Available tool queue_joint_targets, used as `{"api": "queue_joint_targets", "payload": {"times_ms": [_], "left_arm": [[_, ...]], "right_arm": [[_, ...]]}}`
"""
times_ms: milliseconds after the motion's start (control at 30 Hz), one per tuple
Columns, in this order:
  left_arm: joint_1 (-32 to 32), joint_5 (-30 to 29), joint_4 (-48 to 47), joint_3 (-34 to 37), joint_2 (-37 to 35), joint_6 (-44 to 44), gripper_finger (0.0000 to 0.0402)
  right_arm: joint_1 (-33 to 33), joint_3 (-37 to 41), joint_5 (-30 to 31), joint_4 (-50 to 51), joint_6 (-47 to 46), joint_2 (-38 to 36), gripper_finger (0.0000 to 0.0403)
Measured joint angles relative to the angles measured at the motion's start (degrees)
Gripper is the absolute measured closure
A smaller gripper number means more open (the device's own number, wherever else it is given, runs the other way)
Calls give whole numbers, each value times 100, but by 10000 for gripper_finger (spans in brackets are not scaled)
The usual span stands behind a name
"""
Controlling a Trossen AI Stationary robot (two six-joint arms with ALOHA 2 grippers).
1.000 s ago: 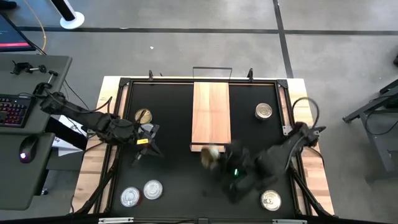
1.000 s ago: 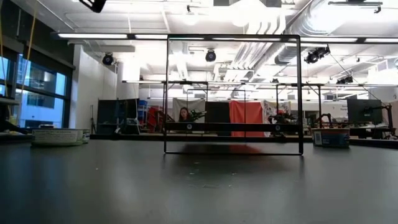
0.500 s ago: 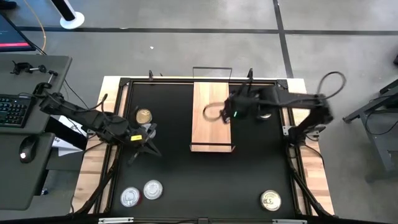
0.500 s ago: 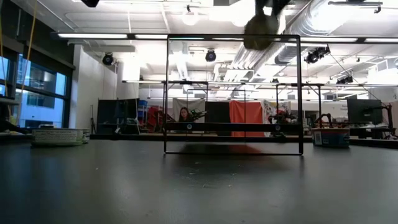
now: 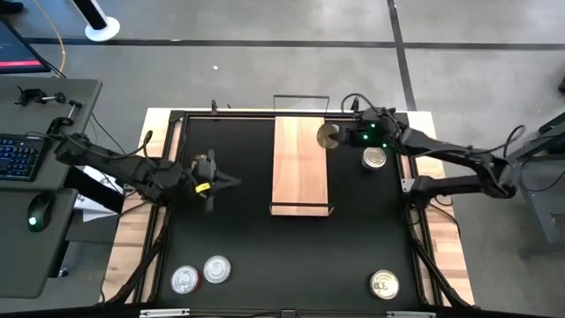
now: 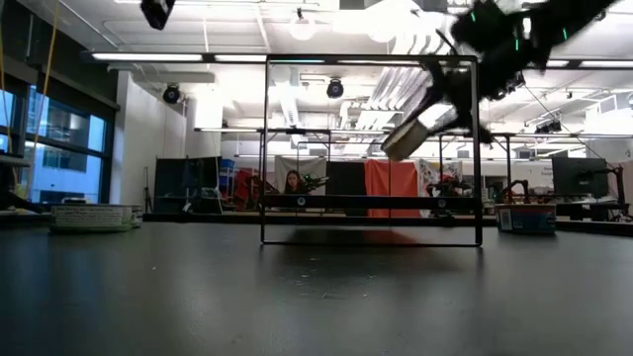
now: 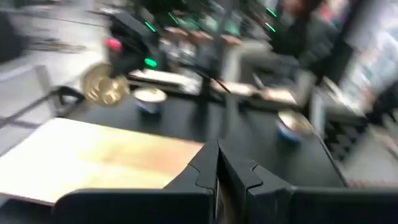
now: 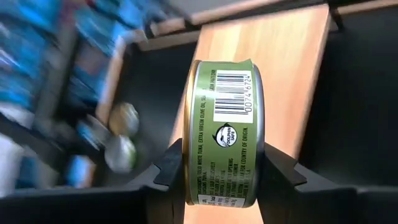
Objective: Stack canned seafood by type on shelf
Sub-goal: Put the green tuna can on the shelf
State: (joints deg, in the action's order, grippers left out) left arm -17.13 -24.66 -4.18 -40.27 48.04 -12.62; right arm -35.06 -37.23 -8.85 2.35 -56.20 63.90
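Above the shelf (image 5: 299, 164), green-labelled gold-lidded tin (image 8: 224, 130), clamped in right end effector (image 8: 222, 171)

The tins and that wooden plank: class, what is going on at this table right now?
The right claw holds a green-labelled tin on its edge, in the air over the far right edge of the shelf. The shelf is bare. The left claw is shut and empty, out over the table's left half. Six more tins lie on the black table: one right of the shelf, two at the far left by the left claw, two at the near left, one at the near right.
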Motion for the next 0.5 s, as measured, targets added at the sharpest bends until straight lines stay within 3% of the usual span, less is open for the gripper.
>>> {"api": "queue_joint_targets", "payload": {"times_ms": [100, 167, 500], "left_arm": [[217, -346, 569, 2, 159, -438, 402], [317, -501, 915, 2, 262, -643, 402], [789, -583, 2714, 2, 648, 101, 401]], "right_arm": [[-294, 651, -143, -1875, -700, 296, 286], [-358, 849, -171, -2578, -968, 565, 286], [-508, 511, 70, -2993, -985, 1761, 286]]}}
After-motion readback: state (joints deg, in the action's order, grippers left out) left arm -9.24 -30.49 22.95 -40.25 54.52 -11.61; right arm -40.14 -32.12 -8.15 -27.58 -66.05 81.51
